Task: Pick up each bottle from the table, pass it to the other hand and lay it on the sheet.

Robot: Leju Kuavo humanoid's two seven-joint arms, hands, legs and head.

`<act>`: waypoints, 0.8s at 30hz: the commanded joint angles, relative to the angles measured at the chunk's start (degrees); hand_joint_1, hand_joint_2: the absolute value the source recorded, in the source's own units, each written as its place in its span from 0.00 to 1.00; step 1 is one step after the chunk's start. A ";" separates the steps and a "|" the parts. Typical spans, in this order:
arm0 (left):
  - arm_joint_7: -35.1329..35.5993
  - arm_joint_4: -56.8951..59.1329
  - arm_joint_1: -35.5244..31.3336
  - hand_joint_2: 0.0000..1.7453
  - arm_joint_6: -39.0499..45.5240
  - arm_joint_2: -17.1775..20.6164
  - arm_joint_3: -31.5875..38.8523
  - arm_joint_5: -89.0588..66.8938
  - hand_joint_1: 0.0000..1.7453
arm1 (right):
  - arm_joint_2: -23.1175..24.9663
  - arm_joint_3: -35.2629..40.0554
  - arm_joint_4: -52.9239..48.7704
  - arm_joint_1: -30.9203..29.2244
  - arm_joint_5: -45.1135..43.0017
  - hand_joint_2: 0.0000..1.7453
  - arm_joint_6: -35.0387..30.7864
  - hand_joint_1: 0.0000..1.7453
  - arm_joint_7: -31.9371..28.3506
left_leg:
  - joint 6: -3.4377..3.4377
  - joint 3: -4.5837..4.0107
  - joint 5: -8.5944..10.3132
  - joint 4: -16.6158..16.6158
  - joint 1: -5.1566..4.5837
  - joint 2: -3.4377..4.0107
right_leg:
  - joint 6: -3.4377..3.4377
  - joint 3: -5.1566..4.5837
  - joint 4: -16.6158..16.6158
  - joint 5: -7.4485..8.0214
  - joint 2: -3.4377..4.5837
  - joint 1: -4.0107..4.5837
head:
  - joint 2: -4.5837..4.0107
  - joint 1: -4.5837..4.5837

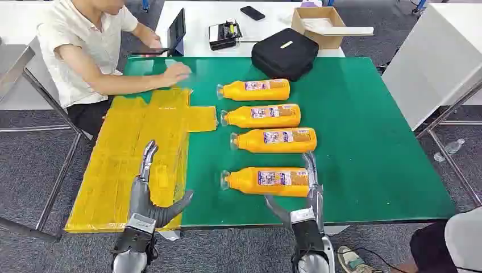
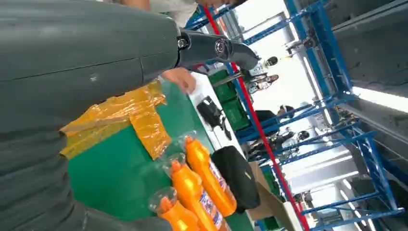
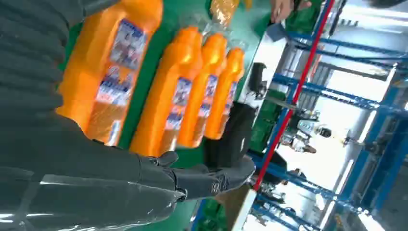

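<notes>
Four orange bottles [image 1: 267,136] lie beside the yellow sheet [image 1: 136,153].

Nearest bottle [image 1: 267,181] — base end partly hidden behind right hand [image 1: 307,196]. Bottle labels too small to read. Seated person [image 1: 85,45] — cut off by top edge.

Four bottles lie in a row on the table [image 1: 369,142], right of the sheet [image 1: 136,153]: the nearest bottle [image 1: 267,181] foremost, the farthest bottle [image 1: 254,89] rearmost. Behind the bottles sits a bag [image 1: 284,53]; a person [image 1: 85,51] sits behind the sheet.
</notes>
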 commanded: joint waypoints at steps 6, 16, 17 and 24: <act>-0.87 3.42 -2.14 1.00 1.25 -0.83 -1.73 2.01 0.00 | 2.23 -8.60 -2.35 1.67 2.16 1.00 0.68 0.00 1.30 | 0.01 0.10 -0.02 -0.02 0.00 -0.08 | -0.14 0.15 -0.02 -0.08 -0.17 0.03 | 0.00 0.00; 0.23 -3.26 2.44 1.00 -1.99 -0.71 1.25 1.61 0.00 | 1.34 -3.27 -2.32 1.26 8.15 1.00 0.61 0.00 2.13 | -0.01 0.15 -0.11 -0.01 0.01 0.24 | -0.19 0.14 0.02 -0.06 0.14 0.04 | 0.00 0.00; 0.26 -3.33 2.33 1.00 -2.53 -0.76 0.80 1.35 0.00 | 0.95 -2.20 -2.26 1.11 7.77 1.00 0.56 0.00 2.34 | -0.01 0.24 -0.14 -0.02 0.02 0.25 | -0.27 0.24 0.00 -0.09 0.13 0.07 | 0.00 0.00; 1.19 -0.87 0.60 1.00 -3.40 -0.84 0.16 1.43 0.00 | -3.16 3.79 2.72 -4.38 24.55 1.00 -9.83 0.00 11.33 | 0.02 0.12 -0.05 -0.03 0.02 0.12 | -0.14 0.16 -0.03 -0.02 0.05 0.04 | 0.00 0.00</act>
